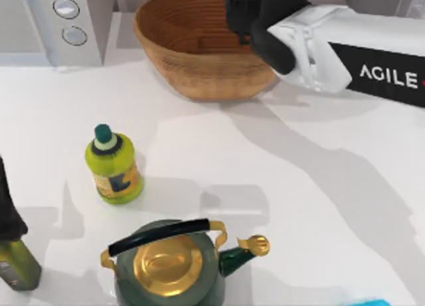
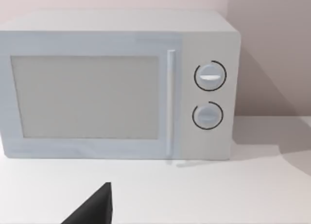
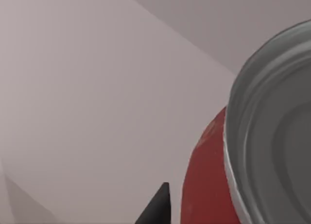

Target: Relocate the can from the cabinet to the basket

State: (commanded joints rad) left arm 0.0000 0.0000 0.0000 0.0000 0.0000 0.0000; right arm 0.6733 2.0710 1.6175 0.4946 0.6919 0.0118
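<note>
1. White table (image 1: 279, 186) carries the basket (image 1: 199, 74) at its far side.
2. Right gripper (image 1: 255, 17) hovers over the basket, probably clamped on the can (image 3: 209, 185).
3. Lower it well inside the rim before letting go.

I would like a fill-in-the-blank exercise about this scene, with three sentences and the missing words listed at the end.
1. The right gripper hangs above the woven ____.
2. In the right wrist view, the can has a silver top and a ____ side.
3. The white appliance has ____ round knobs beside its door.

Missing words: basket; red; two
</note>
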